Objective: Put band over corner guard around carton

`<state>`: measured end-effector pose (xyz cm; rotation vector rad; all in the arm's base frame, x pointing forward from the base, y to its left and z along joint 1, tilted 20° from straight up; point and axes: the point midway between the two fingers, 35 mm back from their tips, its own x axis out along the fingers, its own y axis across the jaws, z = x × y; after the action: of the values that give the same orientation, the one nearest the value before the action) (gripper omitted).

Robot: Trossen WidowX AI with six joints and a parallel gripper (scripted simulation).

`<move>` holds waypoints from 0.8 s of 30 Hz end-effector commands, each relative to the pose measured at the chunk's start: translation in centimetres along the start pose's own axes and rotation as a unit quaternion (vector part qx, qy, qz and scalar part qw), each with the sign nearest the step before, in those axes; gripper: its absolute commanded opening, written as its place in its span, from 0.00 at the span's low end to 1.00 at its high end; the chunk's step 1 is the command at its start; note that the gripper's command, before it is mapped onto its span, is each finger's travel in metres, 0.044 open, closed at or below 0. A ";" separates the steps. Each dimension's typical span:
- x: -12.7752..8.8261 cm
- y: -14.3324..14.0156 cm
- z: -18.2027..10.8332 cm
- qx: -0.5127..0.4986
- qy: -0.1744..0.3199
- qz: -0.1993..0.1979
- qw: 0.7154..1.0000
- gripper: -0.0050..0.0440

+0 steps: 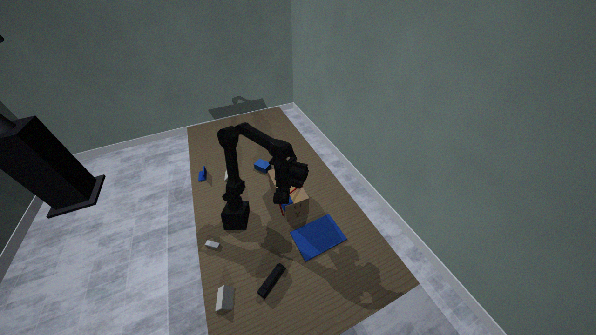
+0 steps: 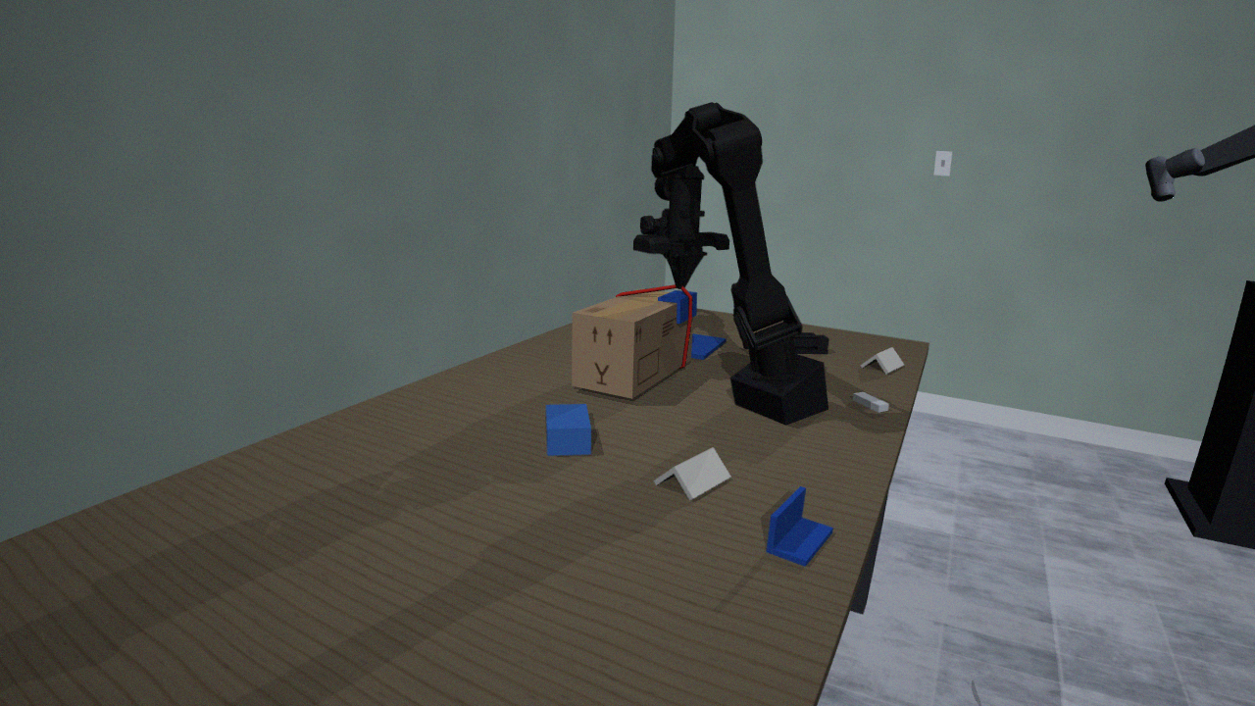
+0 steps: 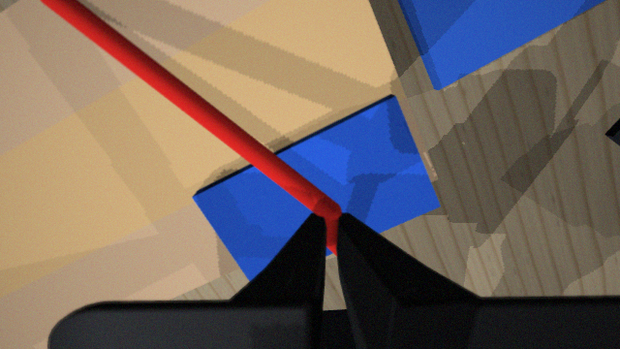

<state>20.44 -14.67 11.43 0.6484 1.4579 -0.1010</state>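
Observation:
The carton (image 1: 297, 214) (image 2: 602, 351) (image 3: 87, 131) stands on the table. The blue corner guard (image 1: 287, 201) (image 2: 671, 302) (image 3: 392, 189) sits on its upper edge, on the side toward the arm's base. My gripper (image 2: 680, 285) (image 3: 328, 225) is shut on the red band (image 1: 282, 210) (image 2: 688, 333) (image 3: 218, 127), just above the guard's outer edge. In the wrist view the band runs slantwise over the carton's top and across the guard to my fingertips, then bends down. Its lower part runs down beside the carton. The carton's far side is hidden.
A flat blue panel (image 1: 318, 237) lies past the carton's end. A blue block (image 1: 262, 165) (image 2: 569, 429) is near its other end. White angled pieces (image 1: 225, 298) (image 2: 702, 474), a small white bar (image 1: 212, 244), a blue L-shaped piece (image 2: 798, 530) and a black bar (image 1: 271, 280) lie around the base.

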 end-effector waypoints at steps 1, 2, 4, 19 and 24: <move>0.5 -0.2 0.0 0.002 -0.001 -0.004 1.000 0.10; 0.6 -0.2 0.0 0.002 -0.001 -0.004 1.000 0.10; 0.8 -0.2 0.0 0.002 -0.001 -0.004 1.000 0.10; 1.0 -0.1 0.1 0.000 -0.002 -0.001 1.000 0.15; 1.0 -0.1 0.1 0.000 -0.002 -0.001 1.000 0.34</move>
<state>20.62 -14.43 10.51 0.6469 1.4546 -0.1029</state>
